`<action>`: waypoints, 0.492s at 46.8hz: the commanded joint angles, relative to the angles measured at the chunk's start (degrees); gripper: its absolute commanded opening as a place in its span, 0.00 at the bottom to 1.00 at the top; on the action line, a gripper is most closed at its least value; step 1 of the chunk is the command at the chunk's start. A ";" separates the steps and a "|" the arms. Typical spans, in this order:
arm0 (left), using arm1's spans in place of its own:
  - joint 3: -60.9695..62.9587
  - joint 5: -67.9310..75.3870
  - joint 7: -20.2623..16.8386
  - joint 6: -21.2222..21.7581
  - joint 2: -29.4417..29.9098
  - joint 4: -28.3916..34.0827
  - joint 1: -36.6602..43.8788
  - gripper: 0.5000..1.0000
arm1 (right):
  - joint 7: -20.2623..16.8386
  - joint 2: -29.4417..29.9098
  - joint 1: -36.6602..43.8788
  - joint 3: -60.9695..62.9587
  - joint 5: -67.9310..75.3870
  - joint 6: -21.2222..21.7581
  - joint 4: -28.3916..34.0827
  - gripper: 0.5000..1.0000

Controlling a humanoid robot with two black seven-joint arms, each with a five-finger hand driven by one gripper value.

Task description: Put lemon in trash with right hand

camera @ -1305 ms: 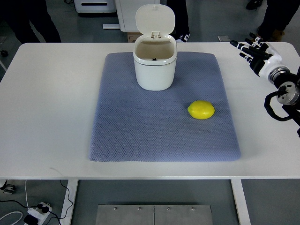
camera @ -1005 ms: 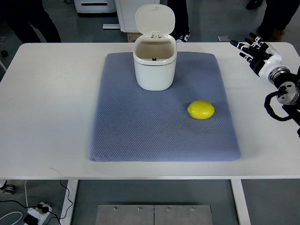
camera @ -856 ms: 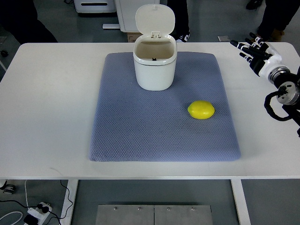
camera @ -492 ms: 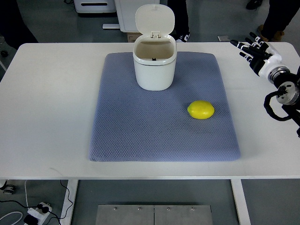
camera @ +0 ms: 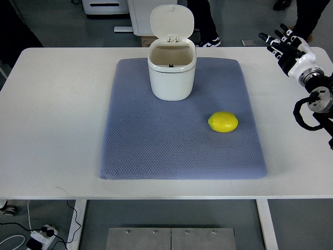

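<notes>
A yellow lemon (camera: 223,122) lies on the blue-grey mat (camera: 156,151), right of centre. A white trash bin (camera: 172,70) stands at the back of the mat, its lid flipped up and its inside showing nothing. My right hand (camera: 283,46) hovers over the table's far right corner, fingers spread, holding nothing. It is well to the right of and behind the lemon. The left arm does not show.
The white table (camera: 52,120) carries only the mat with the bin and lemon. People's legs and shoes (camera: 210,40) stand beyond the table's far edge. Cables and a power strip (camera: 39,235) lie on the floor at lower left.
My right hand has shifted slightly up and to the right, toward the table's corner. A person behind the table has stepped to the right. Lemon and bin stay put.
</notes>
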 commanded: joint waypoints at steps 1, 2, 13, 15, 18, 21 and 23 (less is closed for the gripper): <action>0.00 0.01 0.00 0.00 0.00 0.00 0.01 1.00 | -0.10 0.08 -0.26 0.63 -0.03 1.63 0.00 1.00; 0.00 0.01 0.00 0.00 0.00 0.00 0.01 1.00 | -0.10 0.08 -0.26 0.63 0.06 1.99 -0.09 1.00; 0.00 0.01 0.00 0.00 0.00 0.00 0.01 1.00 | 1.04 0.35 -0.61 0.28 -0.03 1.99 0.00 1.00; 0.00 0.01 0.00 0.00 0.00 0.00 0.01 1.00 | 1.74 0.26 -0.96 0.19 -0.03 1.99 0.00 1.00; 0.00 0.01 0.00 0.00 0.00 0.00 0.01 1.00 | 1.83 0.35 -1.05 -0.07 -0.29 1.55 0.08 1.00; 0.00 0.01 0.00 0.00 0.00 0.00 0.01 1.00 | 1.92 0.26 -1.05 -1.13 -0.47 1.46 0.26 1.00; 0.00 0.01 0.00 0.00 0.00 0.00 0.01 1.00 | 2.01 -0.18 -1.05 -2.00 -0.64 1.37 0.87 1.00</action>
